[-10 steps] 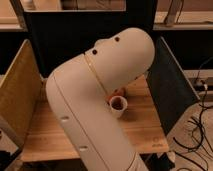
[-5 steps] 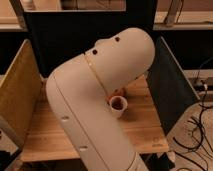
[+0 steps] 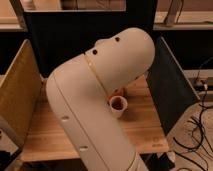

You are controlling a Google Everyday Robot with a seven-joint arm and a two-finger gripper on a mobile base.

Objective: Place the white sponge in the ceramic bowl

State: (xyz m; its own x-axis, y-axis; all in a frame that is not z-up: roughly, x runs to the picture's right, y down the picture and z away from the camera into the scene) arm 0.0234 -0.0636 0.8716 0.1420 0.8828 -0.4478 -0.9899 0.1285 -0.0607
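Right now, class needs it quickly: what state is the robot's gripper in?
Gripper: not in view; the white arm fills the camera view above the wooden table, hiding it.

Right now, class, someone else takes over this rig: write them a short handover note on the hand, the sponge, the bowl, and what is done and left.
Hand: not in view; the big white arm fills the picture.
White sponge: not visible.
Ceramic bowl: only an orange sliver shows behind the arm, likely its rim.
Also there: small white cup on the wooden table.
Done: cannot confirm anything.
Left: find the sponge, put it in the bowl.
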